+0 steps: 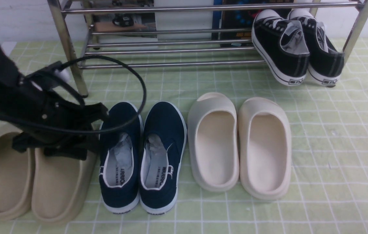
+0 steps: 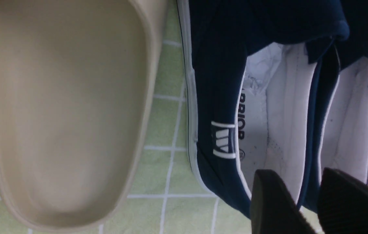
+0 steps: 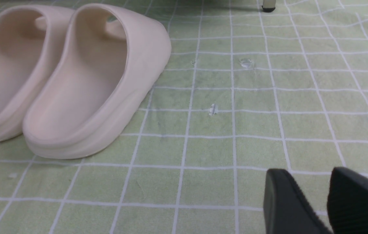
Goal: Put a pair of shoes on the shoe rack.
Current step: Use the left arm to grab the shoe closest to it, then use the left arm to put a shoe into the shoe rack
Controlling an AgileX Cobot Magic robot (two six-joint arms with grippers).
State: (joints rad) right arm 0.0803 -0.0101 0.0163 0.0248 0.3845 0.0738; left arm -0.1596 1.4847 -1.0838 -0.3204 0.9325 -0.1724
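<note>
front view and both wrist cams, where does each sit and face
Front: between the arms, looking forward over the navy shoes to the shoe rack; left arm shows.
Left wrist: above, looking down on the navy shoes and a beige slide; left fingers show.
Right wrist: low, looking across tablecloth at cream slides; right fingers show.
Shared: navy shoes, in front and left wrist.

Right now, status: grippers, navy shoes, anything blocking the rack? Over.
Both open: left gripper over pair of shoes; right gripper over cloth. Shoes not yet on shoe rack; black sneakers at its right end.
</note>
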